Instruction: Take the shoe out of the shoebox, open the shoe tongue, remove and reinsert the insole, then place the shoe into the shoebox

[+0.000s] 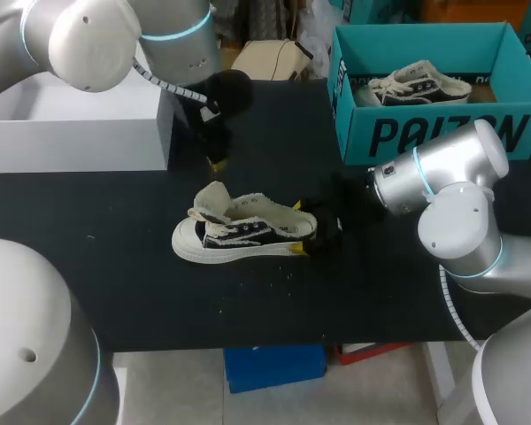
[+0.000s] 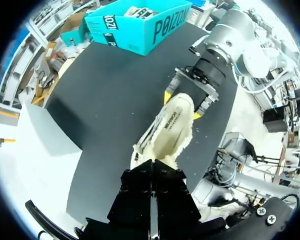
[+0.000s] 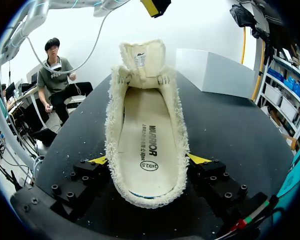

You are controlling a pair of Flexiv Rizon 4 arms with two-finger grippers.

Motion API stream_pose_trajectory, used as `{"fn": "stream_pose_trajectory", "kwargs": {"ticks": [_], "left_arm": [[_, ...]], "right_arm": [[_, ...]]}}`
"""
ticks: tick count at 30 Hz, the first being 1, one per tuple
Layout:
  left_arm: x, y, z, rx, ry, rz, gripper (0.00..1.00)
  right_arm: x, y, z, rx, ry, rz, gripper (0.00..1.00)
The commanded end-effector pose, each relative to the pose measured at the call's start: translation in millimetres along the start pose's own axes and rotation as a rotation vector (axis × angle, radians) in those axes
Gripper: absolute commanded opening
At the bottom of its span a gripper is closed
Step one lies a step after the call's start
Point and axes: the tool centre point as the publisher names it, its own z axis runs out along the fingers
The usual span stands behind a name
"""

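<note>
On the black table point(image 1: 115, 274) I count two shoes, two boxes and two grippers. One shoe point(image 1: 248, 232) sits on its sole about mid-table, toe toward the left side and heel toward the right. The other shoe point(image 1: 420, 84) lies inside the open-topped teal shoebox point(image 1: 442, 135) at the far right corner. The second box, a white box point(image 1: 71, 133), stands at the far left edge.

The right gripper point(image 3: 148, 160) is clamped on the mid-table shoe. Its yellow fingertips point(image 3: 199, 159) press the heel from both sides, one to a side. From its wrist I can look straight into the shoe. A single insole point(image 3: 146, 135) lies flat inside, and the tongue point(image 3: 142, 59) is folded up and back at the far end.

The left gripper point(image 1: 217, 162) hangs just above that tongue without touching it. Its two fingers are pressed together with nothing between them.

The held shoe is well away from every table edge. A broad band of black surface runs between it and the near edge, and more lies to its left. The shoebox stands well apart from it, with the right arm lying between the two.
</note>
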Motion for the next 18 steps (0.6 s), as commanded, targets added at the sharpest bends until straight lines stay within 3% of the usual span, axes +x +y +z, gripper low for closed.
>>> {"fn": "stream_pose_trajectory", "kwargs": {"ticks": [1, 5, 7, 9, 15, 16, 17, 18], "left_arm": [[-6.0, 3.6, 8.7, 0.040, 0.475, 0.651, 0.00], [-3.7, -0.6, 13.1, 0.005, 0.541, 0.814, 0.00], [-1.7, -3.0, 12.3, 0.033, 0.596, 0.867, 0.00], [2.6, -5.2, 10.6, -0.022, 0.596, 0.901, 0.00], [2.6, -5.2, 10.6, -0.022, 0.596, 0.901, 0.00], [2.6, -5.2, 10.6, -0.022, 0.596, 0.901, 0.17], [2.6, -5.2, 10.6, -0.022, 0.596, 0.901, 0.14], [2.6, -5.2, 10.6, -0.022, 0.596, 0.901, 0.00]], "right_arm": [[-0.9, -3.9, 4.5, 0.003, -0.001, 0.002, 0.00], [-0.9, -3.9, 4.5, 0.003, -0.001, 0.002, 0.00], [-0.9, -3.9, 4.5, 0.003, -0.001, 0.002, 0.00], [-0.9, -3.9, 4.5, 0.003, -0.001, 0.002, 0.00], [-0.9, -3.9, 4.5, 0.003, -0.001, 0.002, 0.00], [-0.9, -3.9, 4.5, 0.003, -0.001, 0.002, 0.00], [-0.9, -3.9, 4.5, 0.003, -0.001, 0.002, 0.00], [-0.9, -3.9, 4.5, 0.003, -0.001, 0.002, 0.00]]}}
